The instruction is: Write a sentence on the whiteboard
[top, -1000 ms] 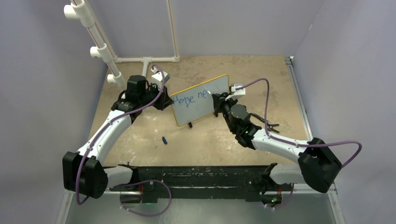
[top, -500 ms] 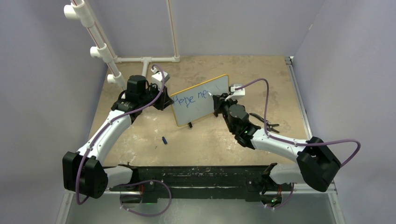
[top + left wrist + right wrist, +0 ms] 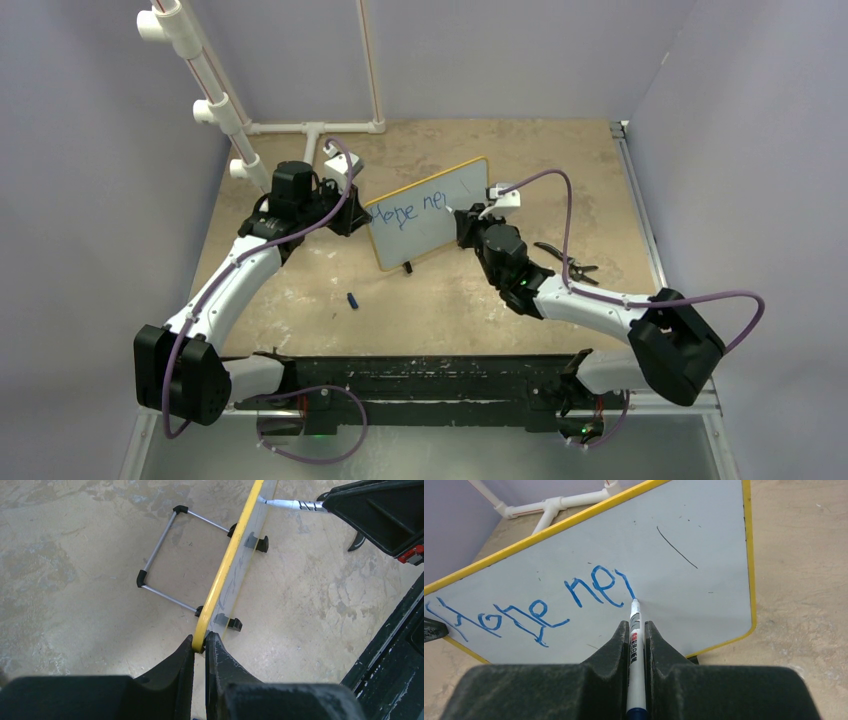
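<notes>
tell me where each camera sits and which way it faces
top external: fixed above and behind the robot, looking down on the table, the whiteboard, the left arm and right arm.
left wrist: on the left arm, looking along the whiteboard's yellow edge; the left jaws clamp that edge.
right wrist: on the right arm, facing the written side; the right jaws hold the marker, tip on the blue sentence.
shared: both wrist views show the whiteboard and marker tip.
</notes>
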`<state>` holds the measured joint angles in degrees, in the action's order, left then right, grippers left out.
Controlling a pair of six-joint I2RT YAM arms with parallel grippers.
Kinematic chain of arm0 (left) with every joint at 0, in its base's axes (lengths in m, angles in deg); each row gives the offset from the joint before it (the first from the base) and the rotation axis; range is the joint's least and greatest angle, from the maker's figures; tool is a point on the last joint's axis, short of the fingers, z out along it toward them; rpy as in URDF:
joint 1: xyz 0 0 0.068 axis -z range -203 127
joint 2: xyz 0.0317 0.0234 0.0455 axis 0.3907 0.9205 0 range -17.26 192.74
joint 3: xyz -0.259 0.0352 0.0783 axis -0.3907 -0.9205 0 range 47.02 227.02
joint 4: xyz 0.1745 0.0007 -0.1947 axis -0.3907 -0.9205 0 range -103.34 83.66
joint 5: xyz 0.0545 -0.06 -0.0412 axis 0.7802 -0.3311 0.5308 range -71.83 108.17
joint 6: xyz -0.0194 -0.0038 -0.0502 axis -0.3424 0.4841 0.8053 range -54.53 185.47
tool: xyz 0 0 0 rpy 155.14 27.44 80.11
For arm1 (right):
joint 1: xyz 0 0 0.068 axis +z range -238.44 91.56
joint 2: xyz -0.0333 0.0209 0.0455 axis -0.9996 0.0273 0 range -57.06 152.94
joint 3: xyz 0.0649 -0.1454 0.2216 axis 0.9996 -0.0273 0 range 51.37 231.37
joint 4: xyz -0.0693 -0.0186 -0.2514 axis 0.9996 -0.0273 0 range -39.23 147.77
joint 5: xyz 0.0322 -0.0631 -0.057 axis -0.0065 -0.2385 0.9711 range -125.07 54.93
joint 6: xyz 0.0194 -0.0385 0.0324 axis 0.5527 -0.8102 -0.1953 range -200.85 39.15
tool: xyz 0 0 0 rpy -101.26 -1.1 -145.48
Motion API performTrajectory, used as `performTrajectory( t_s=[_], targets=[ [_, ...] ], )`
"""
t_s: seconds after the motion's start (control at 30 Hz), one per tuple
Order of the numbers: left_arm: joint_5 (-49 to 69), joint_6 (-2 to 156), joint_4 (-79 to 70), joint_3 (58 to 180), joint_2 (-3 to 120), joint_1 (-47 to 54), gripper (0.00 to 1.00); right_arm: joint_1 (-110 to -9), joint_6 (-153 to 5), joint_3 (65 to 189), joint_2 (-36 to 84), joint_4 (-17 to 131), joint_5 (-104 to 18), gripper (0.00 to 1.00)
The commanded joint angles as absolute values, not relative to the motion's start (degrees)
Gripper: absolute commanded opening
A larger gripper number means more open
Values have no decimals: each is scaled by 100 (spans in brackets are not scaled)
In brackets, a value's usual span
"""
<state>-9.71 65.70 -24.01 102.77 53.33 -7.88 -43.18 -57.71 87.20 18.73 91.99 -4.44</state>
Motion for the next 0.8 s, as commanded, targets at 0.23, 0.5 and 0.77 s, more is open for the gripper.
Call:
performTrajectory(
  t_s=[0.23, 0.5, 0.77],
  targets=[
    [-851, 6391, -2295, 10268, 5238, -805, 0, -4352, -5790, 8804, 1749, 9292, -161, 0],
    [-854, 6397, -2295, 10264, 5237, -805, 0, -4352, -6038, 9049, 1782, 9439, -84, 0],
    [-863, 6391, -2295, 10258, 5235, -805, 0, -4353, -6223, 9225, 1798, 9538, -45, 0]
  ],
)
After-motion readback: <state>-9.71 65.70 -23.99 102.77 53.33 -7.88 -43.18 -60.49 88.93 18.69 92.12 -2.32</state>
